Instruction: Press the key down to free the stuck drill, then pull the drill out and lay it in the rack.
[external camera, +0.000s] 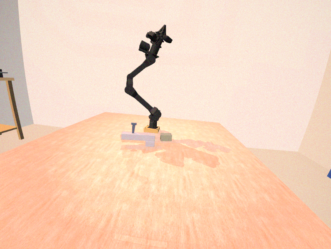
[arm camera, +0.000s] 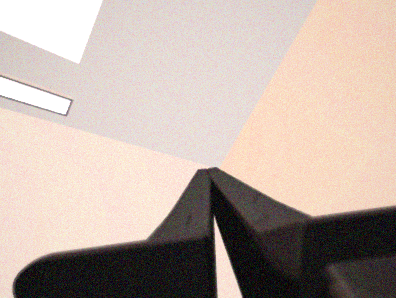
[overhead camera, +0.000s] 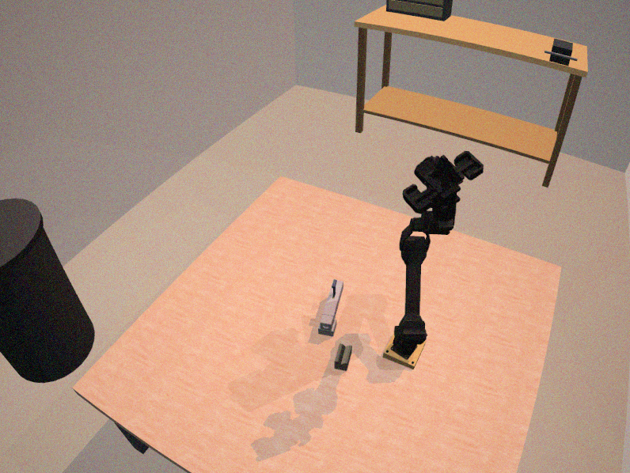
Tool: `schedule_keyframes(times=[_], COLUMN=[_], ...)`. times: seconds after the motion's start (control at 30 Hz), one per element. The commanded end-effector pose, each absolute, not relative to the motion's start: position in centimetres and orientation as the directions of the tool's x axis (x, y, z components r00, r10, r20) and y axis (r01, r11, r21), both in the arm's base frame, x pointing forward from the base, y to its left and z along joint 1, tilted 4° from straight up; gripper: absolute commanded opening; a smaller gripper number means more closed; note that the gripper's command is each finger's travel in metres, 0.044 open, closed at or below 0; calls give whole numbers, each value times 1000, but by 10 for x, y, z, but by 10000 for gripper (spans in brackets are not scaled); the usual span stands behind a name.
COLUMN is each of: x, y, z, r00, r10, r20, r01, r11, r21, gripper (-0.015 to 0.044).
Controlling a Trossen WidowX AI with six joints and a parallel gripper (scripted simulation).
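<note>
A pale lavender body (overhead camera: 331, 305) (external camera: 137, 136) lies on the table with a lower block under one end. A dark blue T-shaped piece (overhead camera: 334, 289) (external camera: 133, 128) stands upright on its other end. I cannot tell for certain whether this piece is the key or the drill, and no other separate drill can be made out. The small grey-green rack (overhead camera: 343, 357) (external camera: 166, 137), with a groove along its top, stands near the body's block end. My gripper (external camera: 164, 26) (arm camera: 207, 177) is shut and empty, pointing upward high above the table. The wrist view shows neither the body nor the rack.
The arm's yellow base plate (overhead camera: 389, 354) (external camera: 151, 130) stands on the table (overhead camera: 203, 305) (external camera: 160, 200) beside the body and rack. A wooden bench (overhead camera: 488, 35) stands off the table's far side. A large dark cylinder (overhead camera: 45, 315) is at the left in the top view.
</note>
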State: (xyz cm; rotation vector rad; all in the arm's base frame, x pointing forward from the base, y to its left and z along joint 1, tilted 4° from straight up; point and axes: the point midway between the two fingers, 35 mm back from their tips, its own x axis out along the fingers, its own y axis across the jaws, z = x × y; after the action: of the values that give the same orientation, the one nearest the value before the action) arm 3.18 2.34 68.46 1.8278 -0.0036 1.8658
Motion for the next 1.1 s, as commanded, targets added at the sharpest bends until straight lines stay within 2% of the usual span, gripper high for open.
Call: schedule_keyframes(times=[0.0,0.27,0.57,0.83,0.93,1.07], x=[5,-10,49,144,182,222], y=[63,169,271,304,301,283], z=[677,632,552,468,435,404], r00=[4,32,250,499,577,655], r10=[468,732,911,867,804,715], r20=[884,681,329,-12,-140,-244], r01=[-553,-865,-953,-862,-809,-735], r11=[-735,-321,172,497,587,678], r21=[392,385,248,95,38,15], gripper=[0,0,0,0,0,0])
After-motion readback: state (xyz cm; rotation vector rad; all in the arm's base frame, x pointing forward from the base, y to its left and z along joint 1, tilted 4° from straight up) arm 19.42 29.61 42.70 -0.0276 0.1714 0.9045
